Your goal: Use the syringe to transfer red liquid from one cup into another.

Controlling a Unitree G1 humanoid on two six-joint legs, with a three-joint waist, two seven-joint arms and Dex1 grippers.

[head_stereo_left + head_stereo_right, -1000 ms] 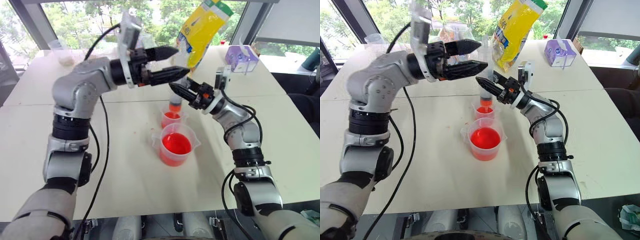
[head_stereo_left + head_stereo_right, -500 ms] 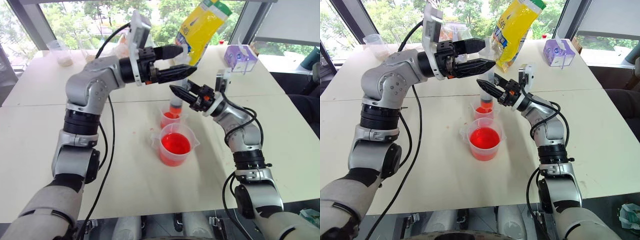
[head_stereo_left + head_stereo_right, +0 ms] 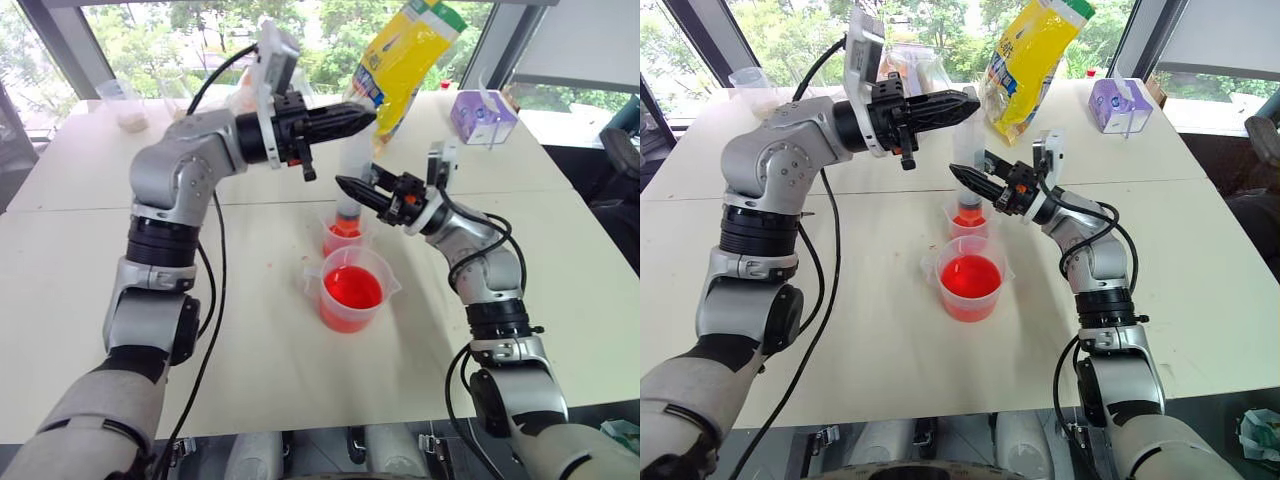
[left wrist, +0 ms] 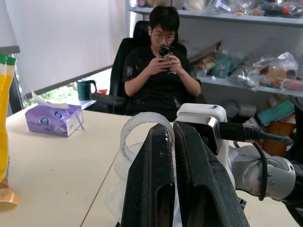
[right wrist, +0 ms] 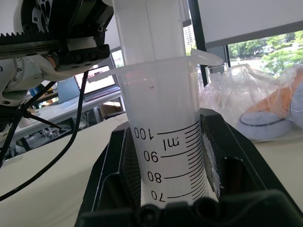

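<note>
Syringe barrel clamped between right jaws, upright.

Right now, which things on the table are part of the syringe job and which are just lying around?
In the job:
- syringe, held upright by the right end effector, left end effector shut at its plunger
- small cup, red liquid inside
- beaker of red liquid

Lying about:
- yellow bag
- purple tissue box
- cup on the far table

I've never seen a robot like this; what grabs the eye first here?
Two cups of bright red liquid stand mid-table: a spouted beaker nearest the robot, a small cup just behind. Above the small cup, the right end effector grips an upright syringe, while the left end effector is shut at its plunger top.
</note>
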